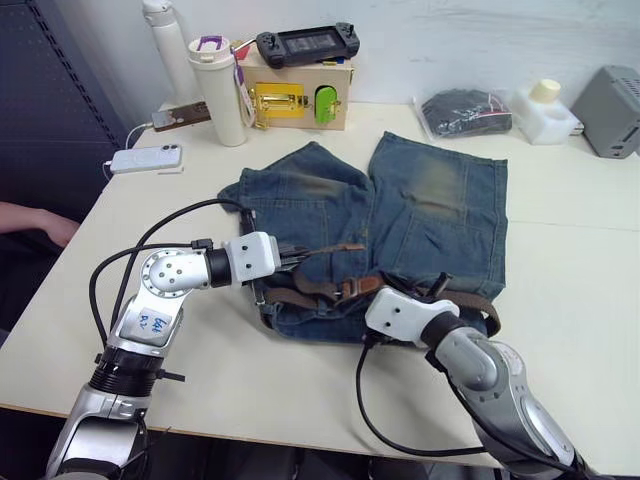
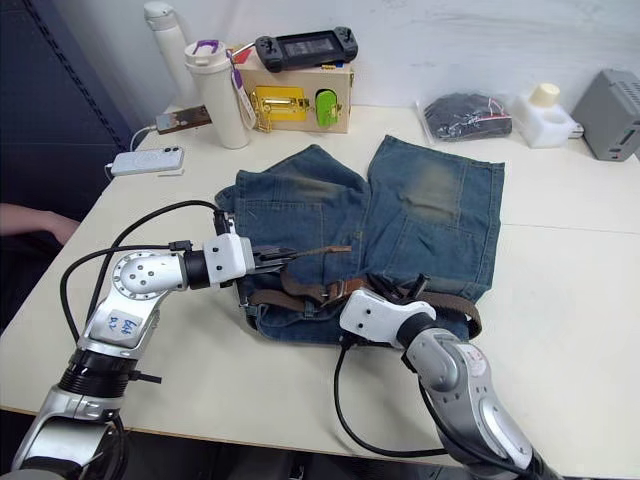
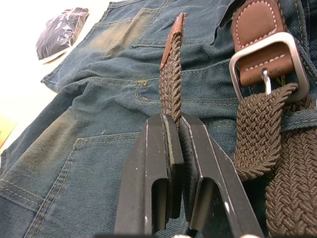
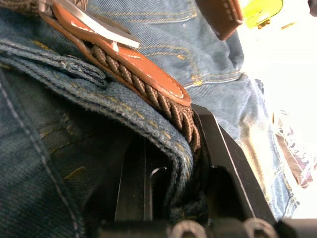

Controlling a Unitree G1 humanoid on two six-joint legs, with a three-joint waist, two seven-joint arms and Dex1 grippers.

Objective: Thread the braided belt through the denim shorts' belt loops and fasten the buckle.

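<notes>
The braided belt [image 3: 171, 79] has its free end pinched between the two black fingers of the left gripper [image 3: 177, 130], which are closed on the strap so that the woven length and its tan leather tip stick out past them, lifted over the denim shorts [image 1: 420, 200]. Just beside that end lies the buckle [image 3: 270, 62], a silver frame with its prong resting on the weave and a tan leather tab stitched in white behind it. The rest of the belt runs along the waistband, which faces the near edge of the table [image 1: 590, 330].

The right gripper [image 4: 168, 163] sits at the waistband, its fingers closed down on a fold of denim hem and the brown strap together; a belt loop [image 4: 74, 69] crosses the band close by. Which of the loops the belt already passes through is hard to make out, since the right arm covers part of the waistband from the head views.

The belt is dark brown and tightly plaited. The shorts are faded blue with yellowish worn patches on both legs, spread flat, legs pointing toward a wooden box [image 1: 300, 95] and a white tumbler [image 1: 220, 90] at the far side
</notes>
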